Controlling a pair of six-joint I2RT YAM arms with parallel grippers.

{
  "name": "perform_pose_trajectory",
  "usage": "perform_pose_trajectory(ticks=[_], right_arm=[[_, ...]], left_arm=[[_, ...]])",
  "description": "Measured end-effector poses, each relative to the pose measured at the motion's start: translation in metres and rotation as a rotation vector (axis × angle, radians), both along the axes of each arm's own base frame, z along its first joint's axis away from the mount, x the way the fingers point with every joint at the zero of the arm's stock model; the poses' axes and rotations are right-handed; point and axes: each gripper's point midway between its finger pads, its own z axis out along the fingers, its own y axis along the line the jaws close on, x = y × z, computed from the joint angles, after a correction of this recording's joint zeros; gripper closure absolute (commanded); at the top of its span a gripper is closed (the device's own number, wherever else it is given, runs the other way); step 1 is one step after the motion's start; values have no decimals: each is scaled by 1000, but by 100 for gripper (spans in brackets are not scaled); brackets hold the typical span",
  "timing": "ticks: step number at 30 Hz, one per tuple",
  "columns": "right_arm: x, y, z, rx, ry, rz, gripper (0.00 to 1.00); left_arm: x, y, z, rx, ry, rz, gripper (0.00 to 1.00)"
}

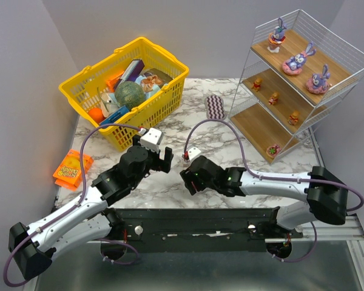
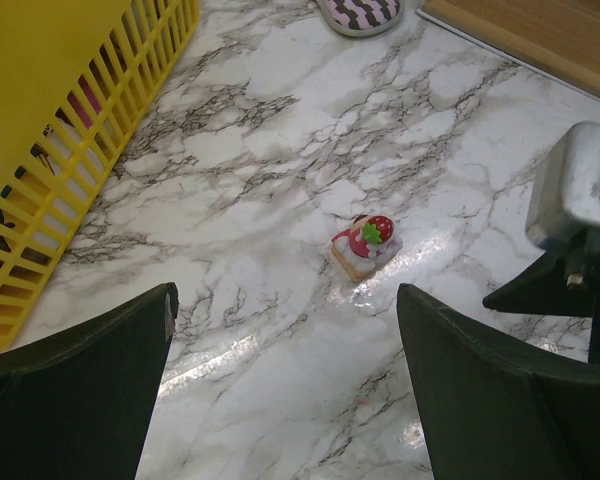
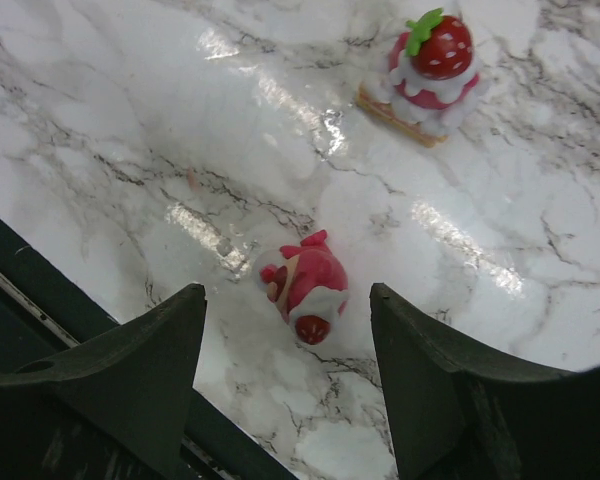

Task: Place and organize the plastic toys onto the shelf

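Note:
The shelf [image 1: 297, 79] stands at the back right: three purple bunnies [image 1: 296, 62] on its top board, three orange bears [image 1: 273, 97] on the middle one, one pink toy [image 1: 273, 149] on the bottom one. Two more plastic toys are on the marble. A strawberry-topped one [image 3: 427, 70] [image 2: 365, 243] [image 1: 185, 157] stands upright. A red-and-white one [image 3: 305, 285] lies on its side just ahead of my right gripper [image 3: 288, 300] [image 1: 185, 176], whose fingers are open and apart from it. My left gripper [image 2: 285, 300] [image 1: 167, 159] is wide open over bare marble, short of the strawberry toy.
A yellow basket [image 1: 124, 85] [image 2: 70, 130] full of goods stands at the back left. A purple zigzag pad [image 1: 215, 106] [image 2: 358, 12] lies beside the shelf, and an orange packet [image 1: 73, 170] sits at the left edge. The two grippers face each other closely at mid-table.

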Motion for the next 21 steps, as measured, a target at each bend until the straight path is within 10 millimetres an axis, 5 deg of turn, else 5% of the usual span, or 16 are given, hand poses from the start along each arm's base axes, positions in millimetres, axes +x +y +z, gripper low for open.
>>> perform_pose_trajectory(ticks=[21], right_arm=[[2,-10,-26,-109,1,-87,43]], left_arm=[[0,0,1,-2,-2,1,1]])
